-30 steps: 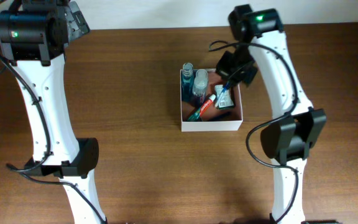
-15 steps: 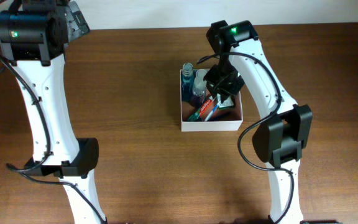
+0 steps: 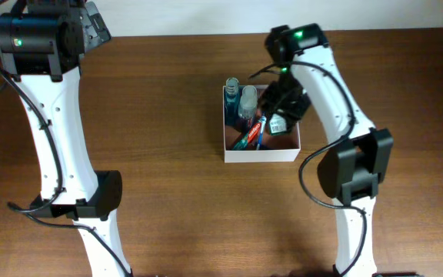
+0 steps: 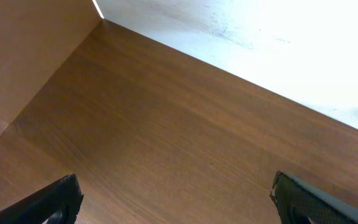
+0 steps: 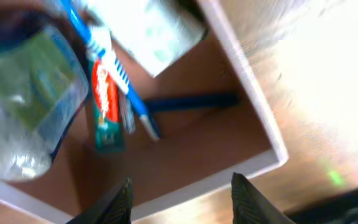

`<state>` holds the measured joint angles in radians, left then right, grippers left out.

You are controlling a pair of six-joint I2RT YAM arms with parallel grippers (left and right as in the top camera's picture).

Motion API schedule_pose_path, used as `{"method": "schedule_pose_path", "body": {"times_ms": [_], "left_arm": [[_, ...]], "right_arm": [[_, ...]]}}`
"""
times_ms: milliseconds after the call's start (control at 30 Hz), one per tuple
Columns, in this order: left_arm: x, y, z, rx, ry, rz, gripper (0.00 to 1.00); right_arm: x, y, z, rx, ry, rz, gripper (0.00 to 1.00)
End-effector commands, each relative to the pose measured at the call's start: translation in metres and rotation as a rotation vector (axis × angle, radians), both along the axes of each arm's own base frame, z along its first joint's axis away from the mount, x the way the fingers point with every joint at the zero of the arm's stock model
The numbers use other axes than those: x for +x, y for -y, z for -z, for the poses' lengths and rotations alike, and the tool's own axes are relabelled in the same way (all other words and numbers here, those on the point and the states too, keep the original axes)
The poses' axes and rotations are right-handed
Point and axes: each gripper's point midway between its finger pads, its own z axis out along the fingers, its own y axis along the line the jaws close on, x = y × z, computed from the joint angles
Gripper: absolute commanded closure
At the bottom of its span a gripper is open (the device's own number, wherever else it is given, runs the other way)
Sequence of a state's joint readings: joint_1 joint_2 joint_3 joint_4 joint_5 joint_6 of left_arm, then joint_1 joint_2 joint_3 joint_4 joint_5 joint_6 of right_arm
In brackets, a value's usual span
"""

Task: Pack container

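The container [image 3: 260, 155] is a square white-walled box with a pinkish-brown inside, at the table's middle right. It holds clear bottles [image 3: 248, 98], a red and green toothpaste tube [image 3: 249, 135], a blue toothbrush and a white packet [image 3: 278, 124]. My right gripper [image 3: 281, 102] hovers over the box's right half, open and empty. In the right wrist view the fingers [image 5: 182, 199] frame the box wall [image 5: 253, 93], with the toothpaste [image 5: 104, 102], toothbrush [image 5: 120, 81], a bottle [image 5: 23, 106] and the packet [image 5: 148, 31] inside. My left gripper [image 4: 179, 199] is open and empty, high at the far left.
The brown wooden table [image 3: 160, 169] runs to a white wall at the back. The left wrist view shows bare tabletop [image 4: 154, 143] and the table's far edge. Both arm bases stand at the front edge.
My right gripper swung left over the box, then shifted a little right and up over its right half. The white packet now lies inside the box. The left arm has not moved.
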<state>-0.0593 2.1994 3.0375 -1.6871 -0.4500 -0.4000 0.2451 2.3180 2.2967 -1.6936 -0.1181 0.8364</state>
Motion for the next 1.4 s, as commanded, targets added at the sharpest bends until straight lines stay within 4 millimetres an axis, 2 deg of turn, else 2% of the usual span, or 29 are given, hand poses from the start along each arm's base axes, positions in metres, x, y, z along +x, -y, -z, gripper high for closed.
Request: {"method": "schedule_pose_path", "body": {"times_ms": [0, 100, 233, 333, 400, 500, 633, 667, 800, 967, 1167, 1367], "left_arm": [[0.0, -0.004, 0.001, 0.018, -0.01, -0.004, 0.01], [0.0, -0.004, 0.001, 0.018, -0.01, -0.004, 0.01], [0.0, -0.004, 0.001, 0.018, -0.01, -0.004, 0.01], [0.0, -0.004, 0.001, 0.018, -0.01, -0.004, 0.01], [0.0, -0.004, 0.001, 0.018, -0.01, -0.004, 0.01], [0.0, -0.004, 0.001, 0.018, -0.01, -0.004, 0.01], [0.0, -0.004, 0.001, 0.018, -0.01, -0.004, 0.01], [0.0, -0.004, 0.001, 0.018, -0.01, -0.004, 0.01], [0.0, -0.004, 0.001, 0.018, -0.01, -0.004, 0.01], [0.0, -0.004, 0.001, 0.018, -0.01, -0.004, 0.01], [0.0, -0.004, 0.001, 0.018, -0.01, -0.004, 0.01], [0.0, -0.004, 0.001, 0.018, -0.01, -0.004, 0.01]], "right_arm": [[0.004, 0.026, -0.022, 0.064, 0.055, -0.063, 0.53], [0.004, 0.031, -0.041, 0.133, 0.107, -0.113, 0.51], [0.0, 0.038, -0.076, 0.158, 0.217, -0.228, 0.47], [-0.009, 0.038, -0.106, 0.161, 0.306, -0.321, 0.36], [-0.017, 0.042, -0.124, 0.146, 0.353, -0.334, 0.33], [-0.036, 0.055, -0.145, 0.075, 0.402, -0.341, 0.3], [-0.068, 0.067, -0.161, 0.022, 0.435, -0.398, 0.24], [-0.085, 0.069, -0.164, 0.021, 0.436, -0.425, 0.19], [-0.121, 0.073, -0.154, 0.026, 0.394, -0.427, 0.16], [-0.16, 0.078, -0.123, 0.035, 0.282, -0.399, 0.14], [-0.175, 0.077, -0.082, 0.046, 0.209, -0.3, 0.13], [-0.188, 0.07, -0.065, 0.092, 0.133, -0.231, 0.09]]}}
